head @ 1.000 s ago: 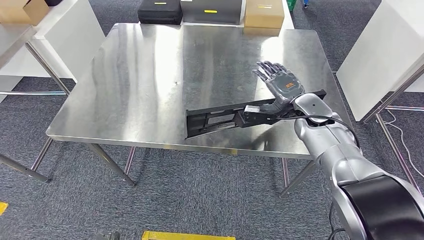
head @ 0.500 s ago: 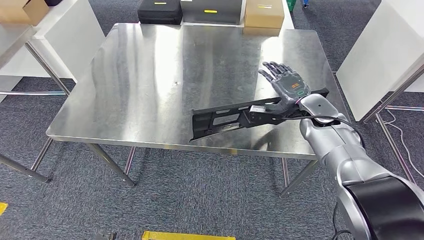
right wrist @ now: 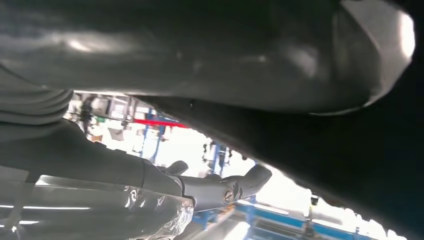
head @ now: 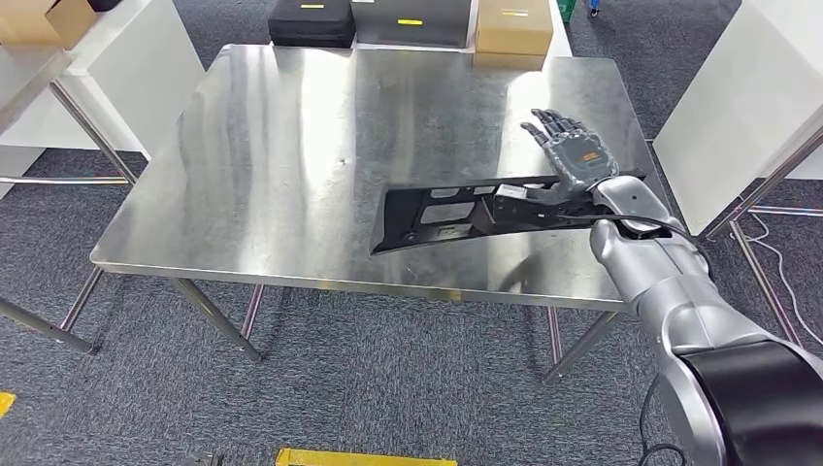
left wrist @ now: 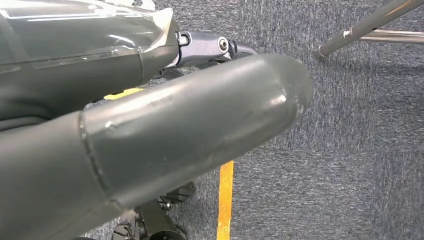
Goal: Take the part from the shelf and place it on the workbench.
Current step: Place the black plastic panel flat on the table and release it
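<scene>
Here right hand (head: 575, 160) raised, fingers (head: 549, 124) spread

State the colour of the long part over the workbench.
Black part, clearest in the head view.

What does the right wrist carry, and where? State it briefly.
The right wrist carries the long black part near its right end, above the workbench.

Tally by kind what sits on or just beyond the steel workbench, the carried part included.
Long black part, carried at the right wrist: 1
Black cases: 2
Cardboard box beyond the workbench: 1
Total: 4
</scene>
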Motion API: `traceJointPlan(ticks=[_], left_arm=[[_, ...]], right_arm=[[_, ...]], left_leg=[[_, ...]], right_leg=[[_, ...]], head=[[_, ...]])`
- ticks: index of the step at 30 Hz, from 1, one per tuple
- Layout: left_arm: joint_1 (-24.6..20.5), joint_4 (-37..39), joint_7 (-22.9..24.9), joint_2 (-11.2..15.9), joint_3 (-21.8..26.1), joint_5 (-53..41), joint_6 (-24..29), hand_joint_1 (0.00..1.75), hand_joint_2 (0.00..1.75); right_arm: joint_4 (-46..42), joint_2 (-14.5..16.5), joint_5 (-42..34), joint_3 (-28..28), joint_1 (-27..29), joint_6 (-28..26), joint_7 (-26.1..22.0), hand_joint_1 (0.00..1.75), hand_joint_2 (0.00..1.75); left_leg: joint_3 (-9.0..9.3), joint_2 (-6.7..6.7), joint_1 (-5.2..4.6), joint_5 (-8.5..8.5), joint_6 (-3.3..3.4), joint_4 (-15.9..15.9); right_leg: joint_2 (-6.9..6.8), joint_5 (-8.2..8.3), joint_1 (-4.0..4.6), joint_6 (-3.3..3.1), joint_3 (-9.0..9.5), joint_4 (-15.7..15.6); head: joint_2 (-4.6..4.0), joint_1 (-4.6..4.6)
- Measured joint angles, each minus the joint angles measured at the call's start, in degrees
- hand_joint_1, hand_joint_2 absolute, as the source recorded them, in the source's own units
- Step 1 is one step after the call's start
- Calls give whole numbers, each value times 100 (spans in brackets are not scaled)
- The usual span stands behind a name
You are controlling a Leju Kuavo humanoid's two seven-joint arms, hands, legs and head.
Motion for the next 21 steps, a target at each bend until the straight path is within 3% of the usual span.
traceJointPlan(ticks=[5,10,21], left_arm=[[15,0,-72,52,5,-62,13,0,0],[46,0,-71,99,33,-95,4,0,0],[94,0,14,191,81,-164,9,0,0]], right_arm=[[127,-162,3,-331,-431,815,215,0,0],[269,-383,-168,-586,-623,1291,444,0,0],[460,-840,-203,-943,-571,1400,506,0,0]], left_leg=[[-1,-1,-2,0,0,1],[-3,-14,-2,0,1,3],[-2,-13,-1,-4,7,3]], right_leg=[[0,0,-1,0,0,0],[-11,0,-2,0,0,0],[-10,0,-5,1,-5,-1]], head=[[0,0],[0,-1],[0,-1]])
